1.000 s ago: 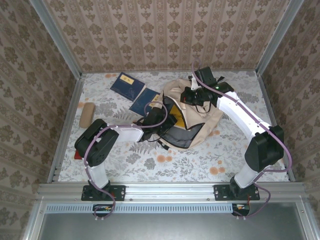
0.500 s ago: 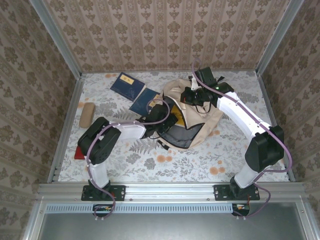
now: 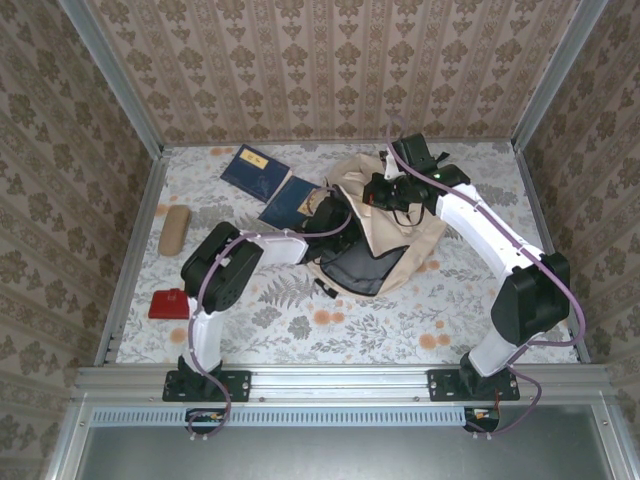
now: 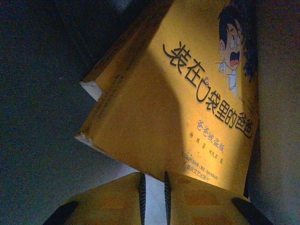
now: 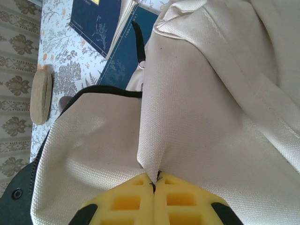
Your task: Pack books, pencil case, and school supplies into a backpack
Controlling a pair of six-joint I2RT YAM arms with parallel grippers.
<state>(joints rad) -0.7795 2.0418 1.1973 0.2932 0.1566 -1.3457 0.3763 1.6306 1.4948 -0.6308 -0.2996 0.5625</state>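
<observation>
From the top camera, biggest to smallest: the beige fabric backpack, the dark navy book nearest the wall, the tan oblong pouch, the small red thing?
1. beige-cream fabric backpack
2. dark navy softcover book by the back wall
3. oblong tan pencil case and small red object: too alike to rank

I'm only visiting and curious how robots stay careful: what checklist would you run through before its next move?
1. Right claw pinching the large beige fabric backpack: ok.
2. Bright yellow softcover book inside backpack: ok.
3. Left claw free of that book: cannot tell.
4. Two dark navy softcover books packed: not ok, on table.
5. Small tan soft pencil case packed: not ok, on table.
</observation>
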